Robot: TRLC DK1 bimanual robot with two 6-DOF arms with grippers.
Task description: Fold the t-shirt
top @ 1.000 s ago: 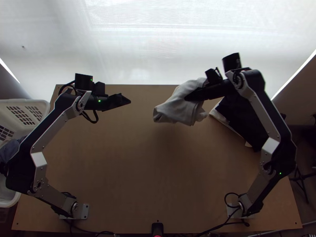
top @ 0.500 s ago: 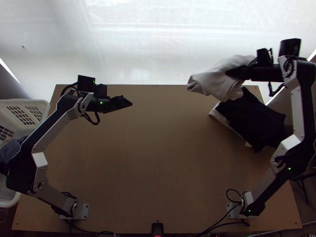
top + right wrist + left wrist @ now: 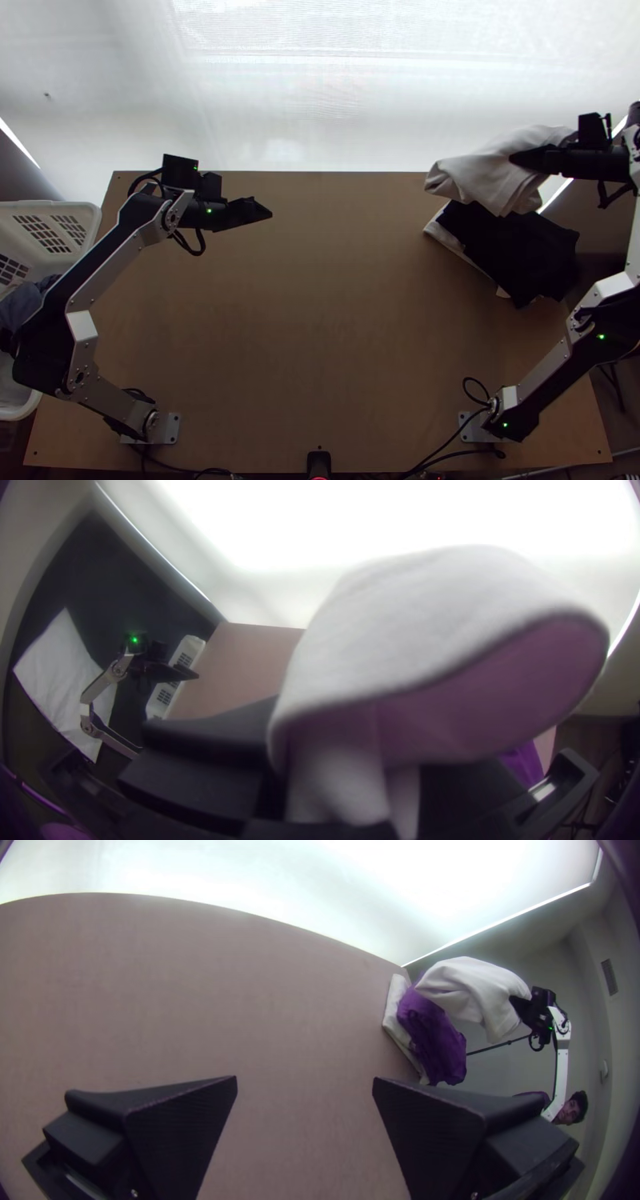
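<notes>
Right gripper [image 3: 514, 157]: two flat fingers pinch the white t-shirt [image 3: 485, 179], raised at the far right corner of the table [image 3: 320, 320]. The cloth lies leftward off the fingertips, its long axis slanting slightly down toward the table's middle. Directly beside it, nearer the table's near edge, sits the dark garment [image 3: 516, 252] atop a pale cloth [image 3: 442, 235] — probable set-down spot; the right arm is much the nearer. Left gripper [image 3: 305, 1083]: fingers spread wide, nothing between them, well apart from the shirt.

Materials: shirt soft, matt, apparently thin knit, doubled into a rounded, open-mouthed loop with loose folds beneath; dark garment crumpled, irregular in outline; table smooth wood. Judgement: folding looks largely done, stacking in hand. Lowering calls for level support — the free end may curl under or skew the pile
</notes>
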